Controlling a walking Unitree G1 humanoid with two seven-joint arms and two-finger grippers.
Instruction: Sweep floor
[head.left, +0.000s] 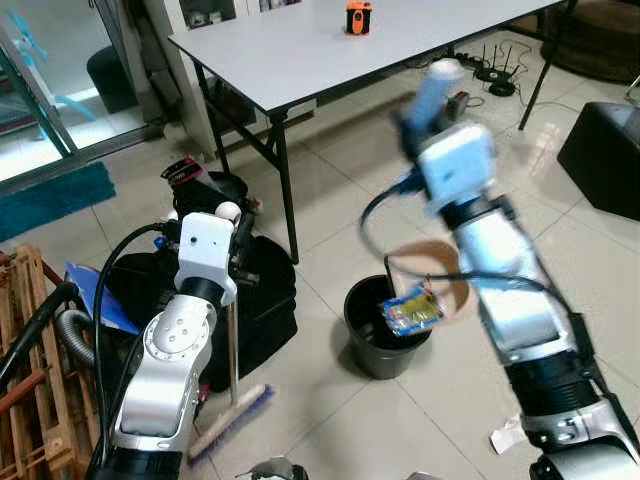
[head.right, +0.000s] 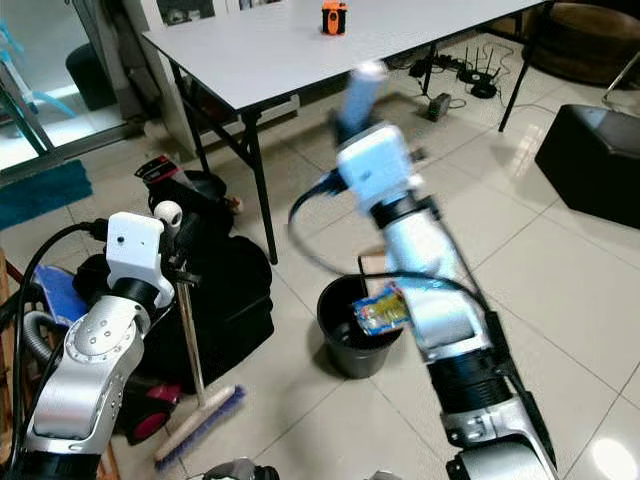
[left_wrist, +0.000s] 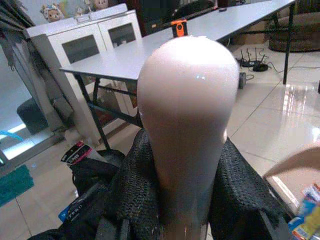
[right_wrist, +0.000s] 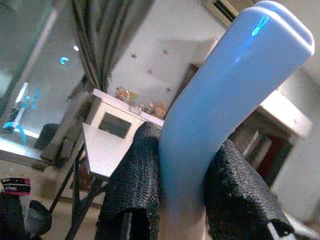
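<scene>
The right gripper (right_wrist: 182, 200) is closed tight on the blue handle (right_wrist: 225, 100) of a dustpan. The dustpan (head.left: 430, 290) hangs tipped over the black bin (head.left: 385, 330). A bright snack wrapper (head.left: 412, 312) sits at the pan's lip, right above the bin's mouth. The handle points up toward 12 o'clock, and the pan is at about 6 o'clock from the gripper.

The left gripper (left_wrist: 175, 200) is closed on the white round top (left_wrist: 187, 115) of the broom. The broom stick (head.left: 233, 350) goes down toward 6 o'clock. The brush head (head.left: 232, 422) rests on the tile floor (head.left: 330, 420), at about 8 o'clock from the bin and near it.

I think the step now is tipping the swept trash into the bin. The wrapper looks like it has not dropped in all the way yet. The next move may need a bit more tilt or a small shake, with the pan kept over the bin so nothing falls back on the floor.

The right arm (head.left: 500, 290) is lifted high and reaches forward, with the wrist up above the bin. It looks a little blurry. The left arm (head.left: 175, 350) is bent and held close to the body, keeping the broom standing up. A gray table (head.left: 330, 40) is at 12 o'clock, well apart from the bin. Black bags (head.left: 265, 300) sit at 9 o'clock, just beside the broom.
</scene>
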